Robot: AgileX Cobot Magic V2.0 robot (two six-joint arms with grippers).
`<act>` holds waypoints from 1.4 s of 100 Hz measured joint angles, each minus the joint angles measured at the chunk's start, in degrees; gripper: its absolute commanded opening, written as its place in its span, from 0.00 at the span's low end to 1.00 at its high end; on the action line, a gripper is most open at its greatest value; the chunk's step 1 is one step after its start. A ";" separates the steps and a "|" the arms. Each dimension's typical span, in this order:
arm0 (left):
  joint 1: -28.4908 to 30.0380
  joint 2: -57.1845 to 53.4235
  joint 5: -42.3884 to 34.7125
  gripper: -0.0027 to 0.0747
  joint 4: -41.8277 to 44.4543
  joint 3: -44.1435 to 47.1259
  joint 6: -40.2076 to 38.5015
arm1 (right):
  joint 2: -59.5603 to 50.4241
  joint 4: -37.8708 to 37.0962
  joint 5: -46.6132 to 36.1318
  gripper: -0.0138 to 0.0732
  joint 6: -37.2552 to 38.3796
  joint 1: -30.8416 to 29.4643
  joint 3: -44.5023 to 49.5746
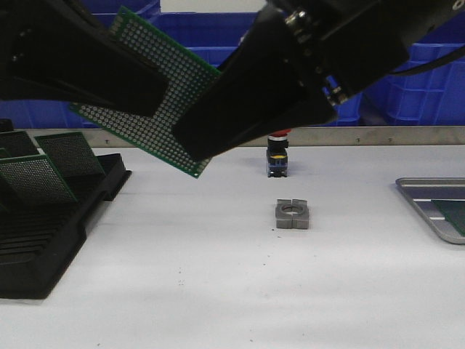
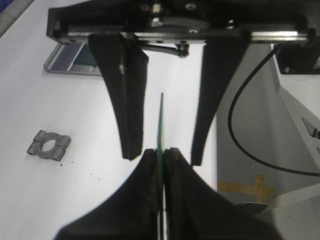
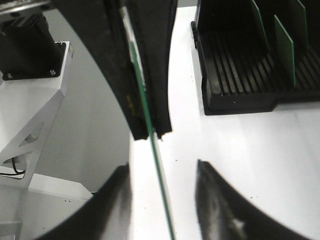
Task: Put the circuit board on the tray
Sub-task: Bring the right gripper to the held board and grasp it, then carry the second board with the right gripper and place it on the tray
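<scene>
Front view showed the circuit board (image 1: 149, 91) up in the air over the left half of the white table (image 1: 218, 291), tilted on a corner and well apart from the tray (image 1: 423, 190), which lay at the table's far right edge. The left gripper (image 2: 161, 156) was clamped on the board: in the left wrist view its two dark fingers (image 2: 145, 172) pressed together on the thin green edge. The right gripper (image 3: 161, 167) reached in from the opposite side with its jaws apart, one finger on each face of the board; in the right wrist view a gap showed between the board and each of its fingertips (image 3: 207, 172).

A second green board (image 1: 458, 216) lay flat in the tray, cut off by the picture's edge. On the left stood the black slotted rack (image 1: 43, 247) with more perforated boards (image 1: 33, 178) upright in its slots. Near the middle of the table lay a grey metal clamp block (image 1: 292, 214), and behind it stood a small push-button switch (image 1: 277, 155) with a red cap. Blue plastic bins (image 1: 421, 80) lined the back.
</scene>
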 measured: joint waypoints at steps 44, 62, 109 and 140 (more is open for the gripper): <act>0.00 0.00 0.07 0.60 -0.43 0.00 0.00 | 0.26 0.52 0.74 0.08 -0.73 0.09 0.00; 0.00 0.00 -0.26 0.69 -0.81 0.00 0.00 | 0.26 0.14 0.74 0.08 3.83 0.09 0.00; 0.00 0.00 -0.45 0.69 -0.81 0.00 0.00 | 0.26 -16.20 3.69 0.08 28.92 -0.69 0.00; 0.00 0.00 -0.71 0.69 -0.81 0.00 0.00 | 0.26 -19.22 -1.96 0.08 40.01 -15.26 0.00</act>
